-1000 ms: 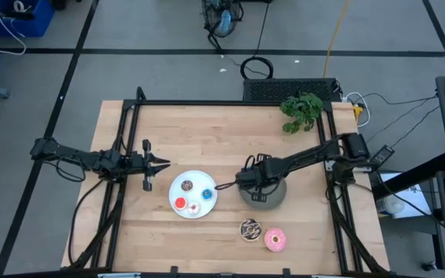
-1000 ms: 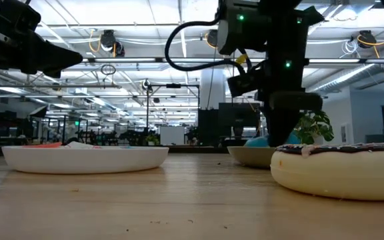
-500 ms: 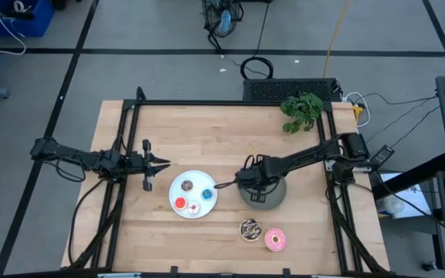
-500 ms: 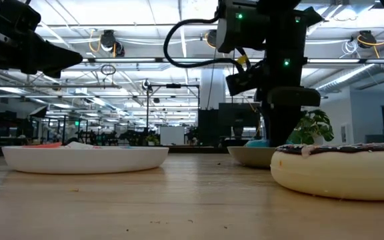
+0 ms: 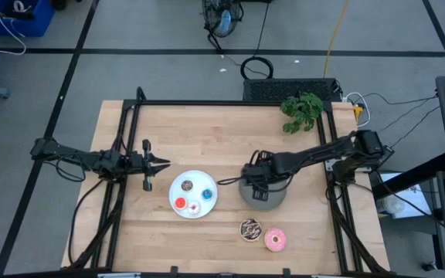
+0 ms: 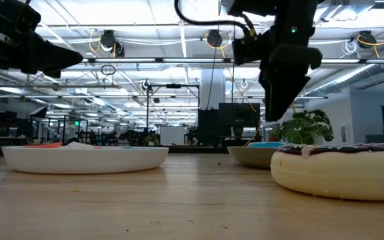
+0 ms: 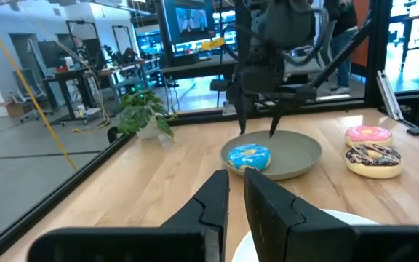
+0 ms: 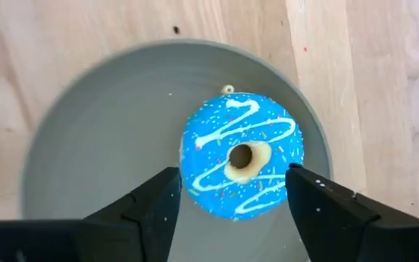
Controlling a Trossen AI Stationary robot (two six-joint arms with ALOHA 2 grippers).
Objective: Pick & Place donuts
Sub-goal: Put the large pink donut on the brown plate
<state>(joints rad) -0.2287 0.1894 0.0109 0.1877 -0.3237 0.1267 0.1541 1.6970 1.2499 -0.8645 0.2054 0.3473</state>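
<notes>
Left of the table, the left gripper hovers off the white plate's edge with its two fingers drawn almost together on nothing, waiting. Just beside it to the right, the white plate carries the four mini donuts: brown, blue, red and pink-white, lying close but apart. Further right sits the grey plate, and on it the large blue donut, icing side up, near the rim rather than in the middle. Above it hangs the right gripper, pointing down with its fingers spread wide to either side of the donut and clear of it, so the blue donut lies free on the plate. In front of the grey plate, on the bare wood, the brown sprinkled donut and the large pink donut lie side by side, about touching. These look like light toy rings, probably firm with smooth glazed tops, so a pinch across the rounded outer edge could squirt one sideways. A surer hold would likely be one finger through the hole and one outside, clamping a single side of the ring, or a level squeeze across the full width. Their lightness suggests they may shift at a nudge before the fingers settle.
</notes>
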